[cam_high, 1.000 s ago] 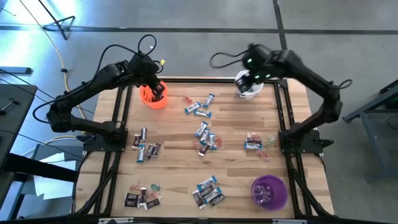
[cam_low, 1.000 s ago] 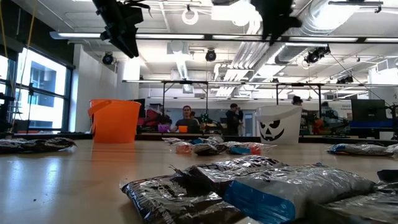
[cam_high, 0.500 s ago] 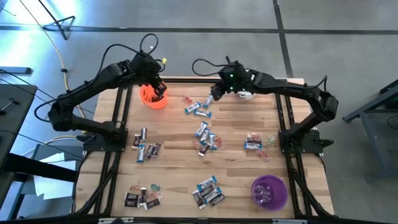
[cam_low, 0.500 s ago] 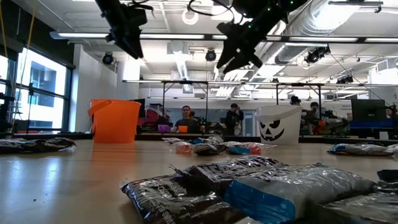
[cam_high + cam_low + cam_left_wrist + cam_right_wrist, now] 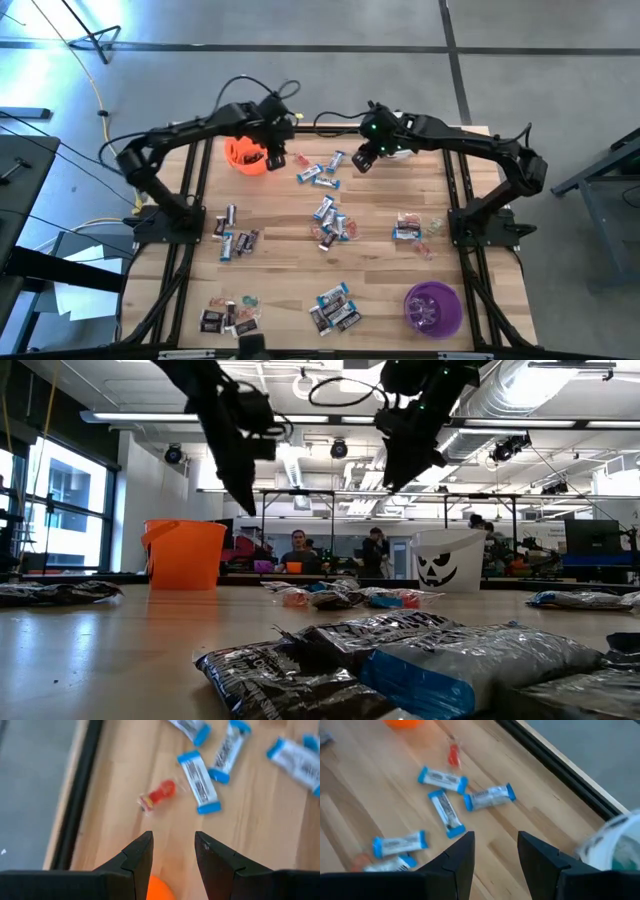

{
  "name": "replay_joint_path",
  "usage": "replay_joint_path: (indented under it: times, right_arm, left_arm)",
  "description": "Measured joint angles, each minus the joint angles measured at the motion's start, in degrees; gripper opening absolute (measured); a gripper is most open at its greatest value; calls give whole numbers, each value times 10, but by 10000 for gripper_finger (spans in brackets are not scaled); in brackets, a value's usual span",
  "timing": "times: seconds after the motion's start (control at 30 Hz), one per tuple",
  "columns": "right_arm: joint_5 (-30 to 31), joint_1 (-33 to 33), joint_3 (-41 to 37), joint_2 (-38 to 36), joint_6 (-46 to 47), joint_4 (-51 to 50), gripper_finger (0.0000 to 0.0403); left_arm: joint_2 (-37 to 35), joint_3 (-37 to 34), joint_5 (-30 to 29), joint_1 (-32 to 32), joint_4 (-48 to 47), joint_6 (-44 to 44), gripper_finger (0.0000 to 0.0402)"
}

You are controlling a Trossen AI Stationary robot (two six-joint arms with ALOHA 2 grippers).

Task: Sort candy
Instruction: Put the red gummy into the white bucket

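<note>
Many small wrapped candies lie in scattered clusters on the wooden table [image 5: 380, 200]. Near the far edge are a red candy [image 5: 300, 158] [image 5: 157, 795] and blue-and-white candies [image 5: 318, 177] [image 5: 442, 779]. My left gripper [image 5: 277, 153] [image 5: 172, 850] is open and hangs above the table between the orange cup [image 5: 243, 156] and the red candy. My right gripper [image 5: 361, 160] [image 5: 495, 852] is open and hovers above the table just right of the blue-and-white candies, beside the white cup [image 5: 615, 840]. Both grippers are empty.
A purple cup [image 5: 432, 307] stands at the near right corner. More candy clusters lie mid-table [image 5: 330, 222], at the left [image 5: 235, 240], at the right [image 5: 410, 228] and along the near edge [image 5: 335, 308]. Black frame rails [image 5: 195, 200] run along both table sides.
My left gripper has moved from above the orange cup toward the table's right, to the red candy's side. My right gripper has swung from above the white cup toward the table's left and a little nearer, over the far blue-and-white candies. No candy has moved.
</note>
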Motion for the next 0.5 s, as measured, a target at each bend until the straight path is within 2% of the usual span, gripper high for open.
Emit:
replay_joint_path:
  times: [0.17,0.37,0.5]
  right_arm:
    - [29,0,0,0,-25,-40,144]
    - [43,-4,0,0,-38,-63,144]
    - [43,-11,0,0,-54,-66,144]
  left_arm:
    - [54,0,5,1,5,108,133]
    - [103,0,-69,-2,35,125,133]
    - [121,2,-89,-2,74,131,133]
